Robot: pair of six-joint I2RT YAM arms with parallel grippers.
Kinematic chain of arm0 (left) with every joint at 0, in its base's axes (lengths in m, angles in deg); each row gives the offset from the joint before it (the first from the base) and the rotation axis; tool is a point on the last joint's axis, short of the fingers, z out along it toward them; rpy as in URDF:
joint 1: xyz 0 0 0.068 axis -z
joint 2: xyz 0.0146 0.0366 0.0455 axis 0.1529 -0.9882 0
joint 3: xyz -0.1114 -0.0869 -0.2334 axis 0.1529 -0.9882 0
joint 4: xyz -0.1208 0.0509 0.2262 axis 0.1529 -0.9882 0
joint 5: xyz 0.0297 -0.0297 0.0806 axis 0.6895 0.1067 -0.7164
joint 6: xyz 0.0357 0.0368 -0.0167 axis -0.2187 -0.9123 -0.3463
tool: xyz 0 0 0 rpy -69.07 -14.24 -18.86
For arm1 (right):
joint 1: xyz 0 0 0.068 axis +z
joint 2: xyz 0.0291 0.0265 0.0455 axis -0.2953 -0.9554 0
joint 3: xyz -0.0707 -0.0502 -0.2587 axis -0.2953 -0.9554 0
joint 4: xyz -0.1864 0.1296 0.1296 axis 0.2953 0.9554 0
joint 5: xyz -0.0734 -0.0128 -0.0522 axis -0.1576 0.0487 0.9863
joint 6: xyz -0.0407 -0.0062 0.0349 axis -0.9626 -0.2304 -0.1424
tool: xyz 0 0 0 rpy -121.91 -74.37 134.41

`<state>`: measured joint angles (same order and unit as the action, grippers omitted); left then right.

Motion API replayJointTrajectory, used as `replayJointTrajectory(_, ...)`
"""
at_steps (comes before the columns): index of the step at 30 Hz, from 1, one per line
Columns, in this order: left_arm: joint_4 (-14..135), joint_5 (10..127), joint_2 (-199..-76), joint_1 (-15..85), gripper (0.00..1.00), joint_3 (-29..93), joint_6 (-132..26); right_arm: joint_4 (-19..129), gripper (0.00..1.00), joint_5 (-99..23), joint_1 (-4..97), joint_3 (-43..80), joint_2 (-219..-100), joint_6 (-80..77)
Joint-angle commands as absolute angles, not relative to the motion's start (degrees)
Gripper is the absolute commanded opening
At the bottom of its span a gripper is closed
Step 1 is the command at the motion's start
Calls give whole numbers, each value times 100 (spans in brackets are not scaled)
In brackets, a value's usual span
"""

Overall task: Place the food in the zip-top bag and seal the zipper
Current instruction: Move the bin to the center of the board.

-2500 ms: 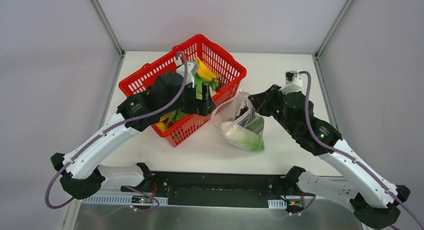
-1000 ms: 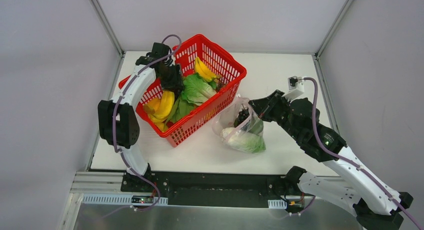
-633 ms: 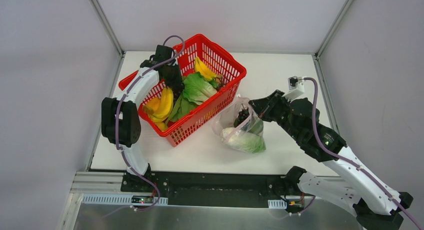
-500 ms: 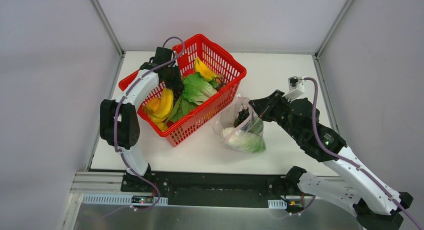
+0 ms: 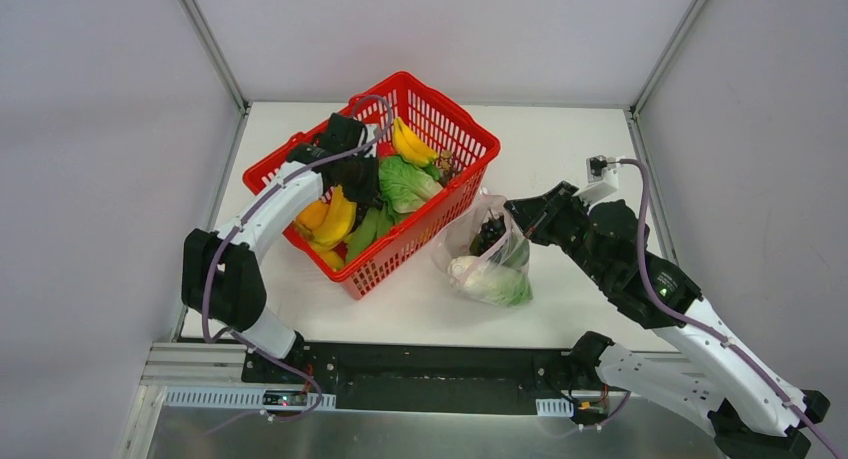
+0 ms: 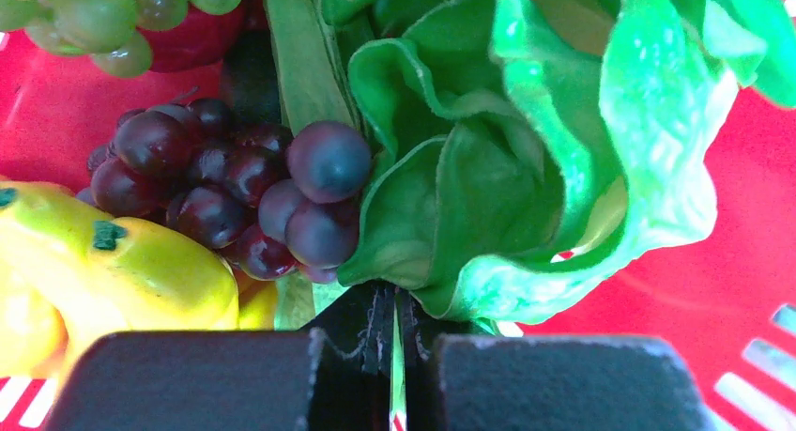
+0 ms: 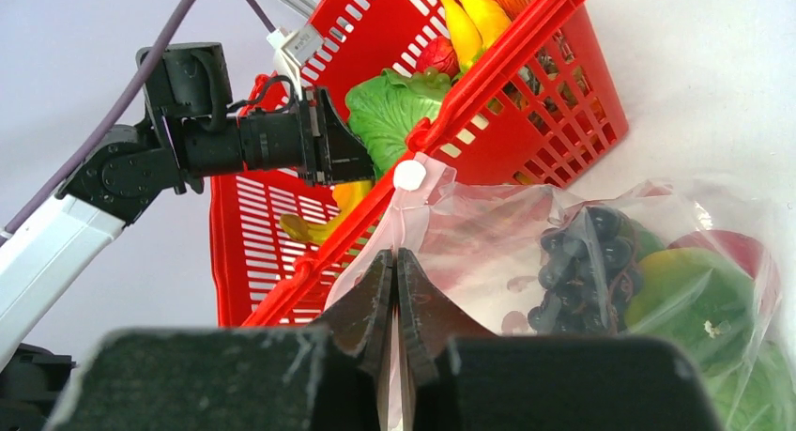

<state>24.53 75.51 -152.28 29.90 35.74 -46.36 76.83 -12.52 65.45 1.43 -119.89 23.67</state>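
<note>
My left gripper [image 5: 363, 179] is inside the red basket [image 5: 452, 111], shut at the edge of a leafy green [image 5: 408, 184]. The left wrist view shows a thin leaf edge of that leafy green [image 6: 526, 168] just past the tips of my left gripper [image 6: 395, 311] jaws. Dark grapes [image 6: 253, 192] and a yellow fruit [image 6: 122, 262] lie beside it. The clear zip-top bag [image 5: 490, 259] stands right of the basket, holding a white-green cabbage [image 5: 478, 277] and dark grapes [image 7: 573, 262]. My right gripper [image 7: 395, 262] is shut on the bag's mouth edge, just below the pink zipper [image 7: 402, 220].
Bananas [image 5: 408, 144] lie at the basket's far side and more yellow fruit [image 5: 330, 217] at its left. The basket's near corner [image 5: 360, 284] is close to the bag. White table [image 5: 560, 139] stretches behind the right arm, with grey walls on both sides.
My left gripper went from open to shut by the leafy green while moving down into the basket. The basket shifted slightly to the right. The right arm moved a little, still holding the bag.
</note>
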Motion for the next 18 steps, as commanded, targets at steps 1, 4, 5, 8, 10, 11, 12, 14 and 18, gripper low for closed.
replayJointTrajectory(1,1835,7984,-14814,3526,0,3321,-4601,7510,5,-1161,6551,192,-11929,2432)
replayJointTrajectory(4,1938,8005,-14432,3721,0,3163,-4514,7510,5,-1129,6546,179,-11903,2433)
replayJointTrajectory(5,1940,7956,-14293,3741,0,3124,-4487,7509,5,-1131,6549,179,-11898,2433)
replayJointTrajectory(8,1801,7458,-13805,3745,0,3129,-4439,7527,5,-1124,6545,196,-11886,2433)
replayJointTrajectory(10,1610,6955,-13491,3738,0,3259,-4446,7527,5,-1114,6544,188,-11875,2437)
replayJointTrajectory(11,1524,6770,-13326,3732,0,3333,-4460,7527,5,-1114,6546,193,-11872,2441)
replayJointTrajectory(12,1450,6570,-13199,3717,0,3396,-4468,7523,5,-1114,6549,196,-11868,2446)
replayJointTrajectory(14,1388,6309,-13000,3653,0,3447,-4496,7526,5,-1114,6548,188,-11852,2463)
replayJointTrajectory(18,1279,6353,-12804,3413,0,3476,-4504,7544,5,-1129,6550,170,-11823,2493)
